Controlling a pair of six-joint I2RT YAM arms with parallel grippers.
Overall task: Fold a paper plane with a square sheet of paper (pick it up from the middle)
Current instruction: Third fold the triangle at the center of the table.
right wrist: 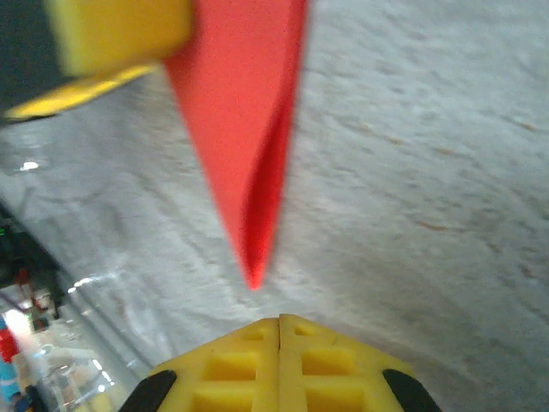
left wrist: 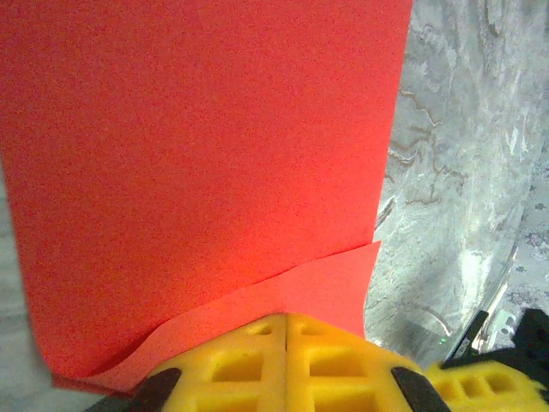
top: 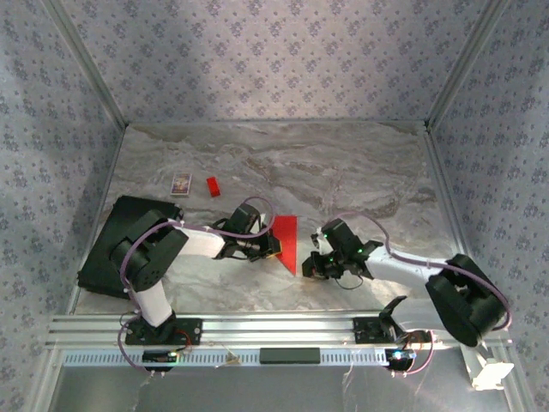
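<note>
1. Sheet point(top: 288, 239): red, folded into a two-layer strip with a straight far end and a slanted, pointed near end. It lies on the surface point(top: 360, 172) between the two pincers, with its point toward the arm bases.
2. Nearest the bases, the right pincer point(top: 316, 264) is closed on nothing. In its wrist view the sheet point(right wrist: 249, 154) tapers to a point just ahead of the closed jaws, and the layers gape there. Risk: a forward push with the jaws together would probably buckle or blunt that point rather than grip it.
3. The left pincer point(top: 273, 247) is closed too, jaws pressed together at the sheet's left edge. In its wrist view the lower layer sticks out past the upper one and runs up to the left pincer point(left wrist: 285, 322). Whether the tips pin it I cannot tell. Risk: if they only rest there, a sideways move would likely skid the whole sheet over the smooth surface instead of setting a crease.
4. The layers do not line up and the fold looks soft, not pressed flat. Risk: pressing now would fix a crooked crease that later folds inherit, and left unpressed the fold could spring open.
5. Thin paper lying flat gives closed jaws nothing to take. Risk: a grab from above could pinch one layer alone and pull the fold apart.
6. Farther back, the block point(top: 213, 185) and the card point(top: 181, 183) lie well apart from the sheet. They are little hazard unless it slides that way.
</note>
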